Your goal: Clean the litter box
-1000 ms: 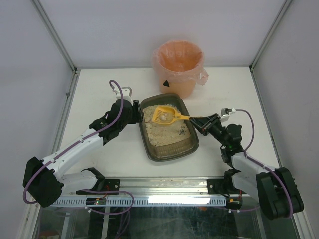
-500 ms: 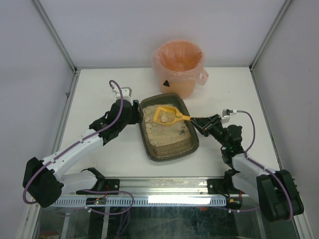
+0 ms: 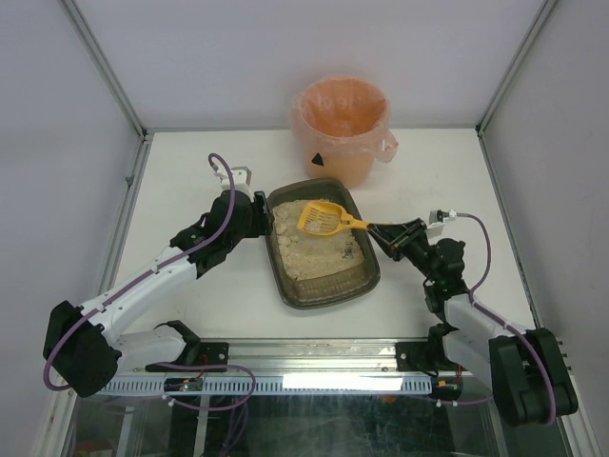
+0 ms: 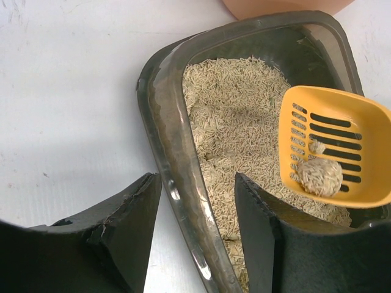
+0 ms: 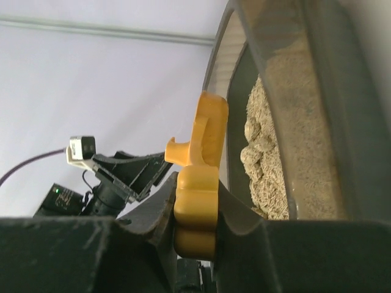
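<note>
The litter box point(image 3: 328, 301) is a dark tray of beige litter in the middle of the table, also seen in the left wrist view point(image 4: 171, 122) and as a dark wall point(image 5: 330, 91) in the right wrist view. My left gripper point(image 3: 265, 217) point(image 4: 196, 177) stands open astride the box's left rim, one finger outside and one inside, with a gap showing. My right gripper point(image 3: 376, 230) point(image 5: 197, 186) is shut on the handle of the yellow slotted scoop point(image 3: 322, 219) point(image 5: 204, 159). The scoop point(image 4: 336, 146) hovers over the far half of the litter, carrying a clump point(image 4: 319, 176).
An orange-pink bag-lined bucket point(image 3: 343, 124) stands just beyond the litter box, its base at the top of the left wrist view point(image 4: 287, 6). White walls with metal posts enclose the table on three sides.
The scoop has shifted a little to the right, with the right gripper following. The left arm has not moved.
</note>
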`<state>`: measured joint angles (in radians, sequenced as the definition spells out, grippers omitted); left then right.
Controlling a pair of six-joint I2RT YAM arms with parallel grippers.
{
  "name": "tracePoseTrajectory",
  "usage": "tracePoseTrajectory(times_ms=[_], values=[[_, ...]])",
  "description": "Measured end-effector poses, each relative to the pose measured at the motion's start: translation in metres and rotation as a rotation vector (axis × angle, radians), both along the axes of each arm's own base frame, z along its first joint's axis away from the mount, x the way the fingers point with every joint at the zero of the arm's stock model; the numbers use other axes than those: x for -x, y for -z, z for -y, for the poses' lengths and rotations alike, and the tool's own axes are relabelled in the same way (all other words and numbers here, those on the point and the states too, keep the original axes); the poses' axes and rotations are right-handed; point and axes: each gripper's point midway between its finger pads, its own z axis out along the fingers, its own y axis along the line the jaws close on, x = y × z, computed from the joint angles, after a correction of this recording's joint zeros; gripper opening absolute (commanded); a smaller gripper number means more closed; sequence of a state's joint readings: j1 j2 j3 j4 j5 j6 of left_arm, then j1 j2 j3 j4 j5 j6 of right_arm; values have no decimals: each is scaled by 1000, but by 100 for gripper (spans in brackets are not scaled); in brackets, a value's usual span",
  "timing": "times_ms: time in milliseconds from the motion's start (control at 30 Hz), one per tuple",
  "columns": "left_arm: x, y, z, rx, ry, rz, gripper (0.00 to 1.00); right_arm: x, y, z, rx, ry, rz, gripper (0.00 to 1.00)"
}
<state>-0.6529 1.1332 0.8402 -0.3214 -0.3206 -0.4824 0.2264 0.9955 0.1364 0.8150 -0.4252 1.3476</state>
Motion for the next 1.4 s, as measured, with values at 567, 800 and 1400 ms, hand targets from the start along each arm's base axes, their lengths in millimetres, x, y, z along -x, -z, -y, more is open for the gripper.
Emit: tracePoseTrajectory(times_ms=[567, 800, 1400], values=[[0, -1, -1, 1, -1, 2, 68, -5, -17, 8, 11, 17, 39, 0], [1, -2, -1, 3, -4, 6, 73, -3, -18, 7, 9, 5, 34, 0], [7, -29, -17, 28, -46, 77, 79, -52, -176, 13, 22, 68, 201, 0]])
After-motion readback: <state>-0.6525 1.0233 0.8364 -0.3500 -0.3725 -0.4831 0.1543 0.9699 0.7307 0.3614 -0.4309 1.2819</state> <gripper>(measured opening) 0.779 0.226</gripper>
